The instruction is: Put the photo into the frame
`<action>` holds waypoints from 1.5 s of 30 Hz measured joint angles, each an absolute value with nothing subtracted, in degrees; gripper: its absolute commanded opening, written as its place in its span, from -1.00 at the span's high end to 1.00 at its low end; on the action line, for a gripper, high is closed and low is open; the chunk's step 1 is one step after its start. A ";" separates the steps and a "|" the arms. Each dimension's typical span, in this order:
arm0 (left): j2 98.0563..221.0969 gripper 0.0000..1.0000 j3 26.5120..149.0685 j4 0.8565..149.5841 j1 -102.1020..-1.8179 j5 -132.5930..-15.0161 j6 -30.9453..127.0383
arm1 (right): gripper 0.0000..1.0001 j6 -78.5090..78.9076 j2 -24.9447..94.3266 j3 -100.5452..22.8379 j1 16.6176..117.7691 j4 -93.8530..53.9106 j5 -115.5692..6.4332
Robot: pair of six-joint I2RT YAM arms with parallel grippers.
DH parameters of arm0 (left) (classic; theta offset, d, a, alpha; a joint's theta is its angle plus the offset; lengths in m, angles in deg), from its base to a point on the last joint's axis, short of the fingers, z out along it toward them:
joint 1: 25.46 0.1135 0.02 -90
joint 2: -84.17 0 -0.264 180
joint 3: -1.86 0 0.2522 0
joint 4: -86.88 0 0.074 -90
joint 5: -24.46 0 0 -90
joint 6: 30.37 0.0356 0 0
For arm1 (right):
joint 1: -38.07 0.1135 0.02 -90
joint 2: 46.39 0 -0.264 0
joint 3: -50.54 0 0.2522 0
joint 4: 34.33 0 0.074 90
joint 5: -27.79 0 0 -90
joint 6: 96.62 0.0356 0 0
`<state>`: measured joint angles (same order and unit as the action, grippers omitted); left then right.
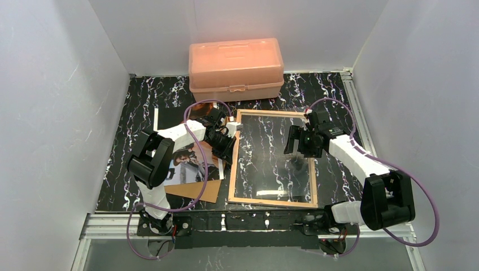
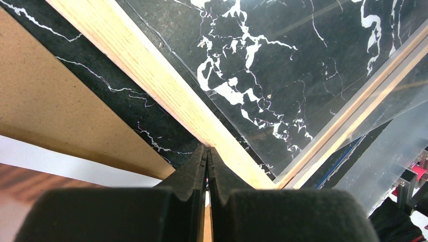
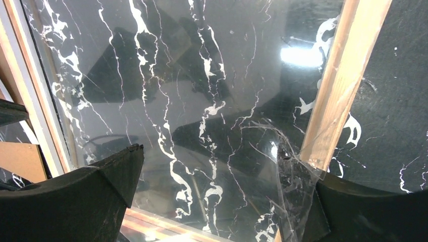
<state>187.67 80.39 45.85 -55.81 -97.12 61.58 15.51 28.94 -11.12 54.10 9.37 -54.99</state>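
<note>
The photo (image 1: pixel 189 162) lies at 9 o'clock of the frame (image 1: pixel 273 201) (face up, long axis 12 to 6), nearest the left gripper (image 2: pixel 207 151), closed and seemingly empty at its left rail; the right gripper (image 3: pixel 227 166) hangs wide open, empty.

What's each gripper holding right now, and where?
Right gripper is open, holding nothing. Left gripper is shut, tips on the frame's left rail; a grip cannot be confirmed.

The left arm (image 1: pixel 176 134) covers much of the photo (image 1: pixel 189 162).
</note>
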 measured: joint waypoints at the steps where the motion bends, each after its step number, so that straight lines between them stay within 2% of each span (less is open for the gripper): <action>1: 187.67 1.00 80.39 45.83 -55.77 -97.16 61.58 | -0.97 15.54 28.94 -11.12 54.38 9.37 -55.12; 13: 187.67 1.00 80.39 45.68 -55.46 -97.22 61.78 | -0.94 15.71 29.79 -11.12 57.70 9.50 -57.59; 17: 187.67 1.00 80.39 45.65 -55.44 -97.20 61.82 | -0.72 16.56 29.27 -11.12 57.70 9.48 -57.13; 22: 187.67 1.00 80.39 45.61 -55.26 -97.18 62.02 | -0.30 20.06 23.91 -11.12 57.70 7.77 -54.02; 27: 187.67 1.00 80.39 45.37 -55.00 -96.96 62.02 | -0.01 25.74 18.71 -11.12 57.70 2.72 -48.60; 34: 187.67 1.00 80.39 44.76 -54.34 -96.98 62.02 | 0.17 32.67 16.96 -11.12 57.68 -2.02 -42.83; 36: 187.67 1.00 80.39 44.76 -54.34 -96.98 62.02 | 0.16 33.98 16.50 -11.14 57.68 -2.76 -42.24; 43: 187.67 1.00 80.39 44.84 -54.32 -97.16 62.02 | -0.33 36.52 16.11 -14.11 57.84 -2.26 -41.19; 45: 187.67 1.00 80.39 44.91 -54.32 -97.25 62.02 | -0.42 36.80 16.22 -14.99 58.16 -1.69 -40.87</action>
